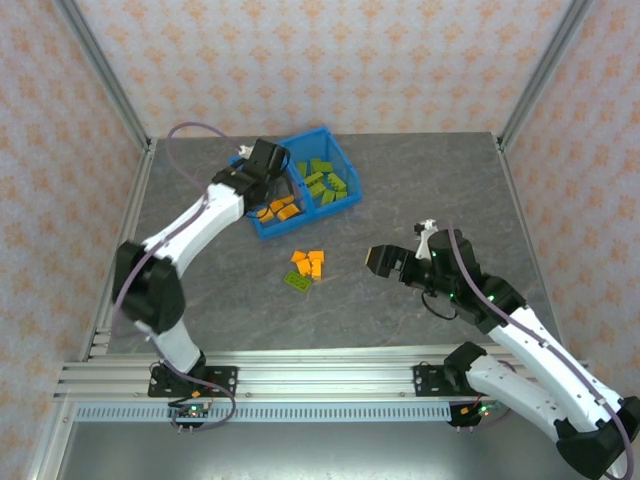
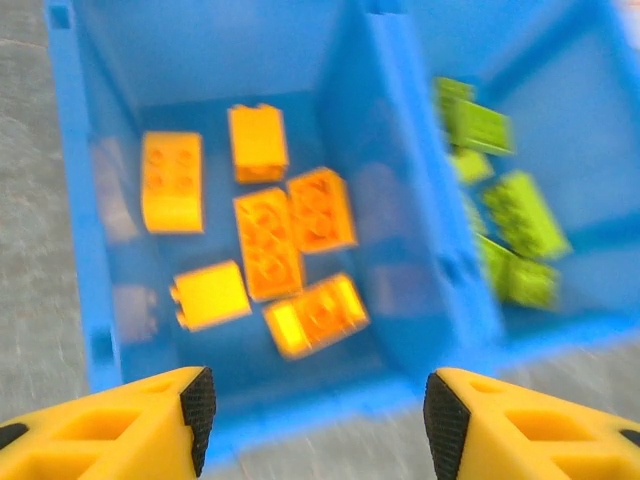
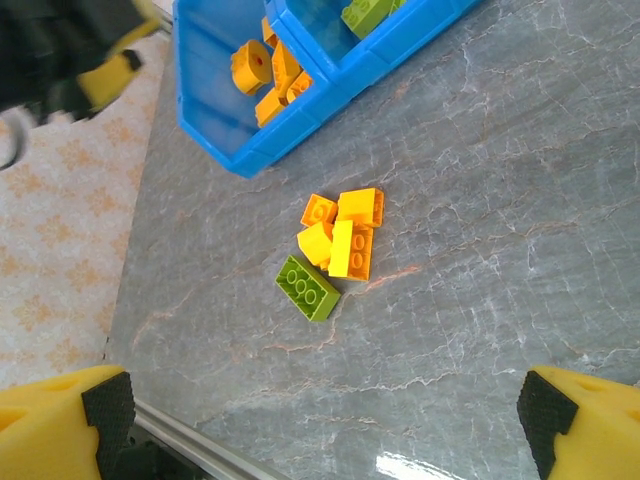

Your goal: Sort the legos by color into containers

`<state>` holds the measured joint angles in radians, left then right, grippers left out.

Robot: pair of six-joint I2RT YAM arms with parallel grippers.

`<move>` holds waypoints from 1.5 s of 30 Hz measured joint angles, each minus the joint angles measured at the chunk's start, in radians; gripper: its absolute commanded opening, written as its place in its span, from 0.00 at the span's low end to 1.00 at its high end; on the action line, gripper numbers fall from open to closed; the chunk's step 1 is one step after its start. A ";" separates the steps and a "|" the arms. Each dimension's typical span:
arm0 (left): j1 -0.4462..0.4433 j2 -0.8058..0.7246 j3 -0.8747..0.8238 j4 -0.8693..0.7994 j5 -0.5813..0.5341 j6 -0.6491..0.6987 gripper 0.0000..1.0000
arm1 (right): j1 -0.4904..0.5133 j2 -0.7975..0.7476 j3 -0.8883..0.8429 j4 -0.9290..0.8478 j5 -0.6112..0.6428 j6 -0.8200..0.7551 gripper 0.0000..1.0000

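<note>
legos (image 2: 268,243): six orange binned, one green lego (image 3: 307,288) loose

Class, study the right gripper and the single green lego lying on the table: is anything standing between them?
The orange legos are. From the open right gripper, bare table runs up to the orange legos. The orange legos are piled just before the green one, on its near side, so they are in the way.
</note>
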<state>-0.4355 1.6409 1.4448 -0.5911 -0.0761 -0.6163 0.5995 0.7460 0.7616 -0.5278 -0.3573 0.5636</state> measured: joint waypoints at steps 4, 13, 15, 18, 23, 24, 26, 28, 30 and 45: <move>-0.202 -0.164 -0.134 0.041 -0.002 -0.040 0.55 | 0.000 0.026 0.000 0.010 0.008 -0.004 1.00; -0.370 0.006 -0.277 0.078 -0.010 -0.157 0.47 | 0.000 0.041 0.000 0.024 0.029 -0.007 1.00; -0.370 0.054 -0.285 0.086 -0.011 -0.172 0.45 | 0.000 0.040 0.000 0.024 0.029 -0.007 1.00; -0.370 0.105 -0.285 0.098 -0.013 -0.177 0.44 | 0.000 0.038 0.000 0.024 0.039 -0.006 1.00; -0.370 0.175 -0.276 0.117 -0.006 -0.177 0.43 | 0.000 0.034 0.000 0.024 0.047 -0.006 1.00; -0.370 0.185 -0.276 0.122 -0.006 -0.177 0.43 | 0.000 0.034 0.000 0.024 0.047 -0.006 1.00; -0.370 0.203 -0.276 0.127 -0.006 -0.179 0.41 | 0.000 0.034 0.000 0.024 0.048 -0.007 1.00; -0.371 0.206 -0.276 0.139 -0.006 -0.180 0.38 | 0.000 0.034 0.000 0.024 0.048 -0.006 1.00; -0.373 0.206 -0.281 0.146 -0.006 -0.182 0.33 | 0.000 0.034 0.000 0.024 0.048 -0.006 1.00; -0.341 0.084 -0.192 0.093 -0.030 -0.110 0.22 | 0.000 0.053 0.000 0.023 0.043 -0.017 1.00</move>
<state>-0.7769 1.7245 1.2530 -0.4980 -0.1059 -0.7265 0.5995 0.7994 0.7616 -0.5053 -0.3145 0.5465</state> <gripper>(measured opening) 0.249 0.999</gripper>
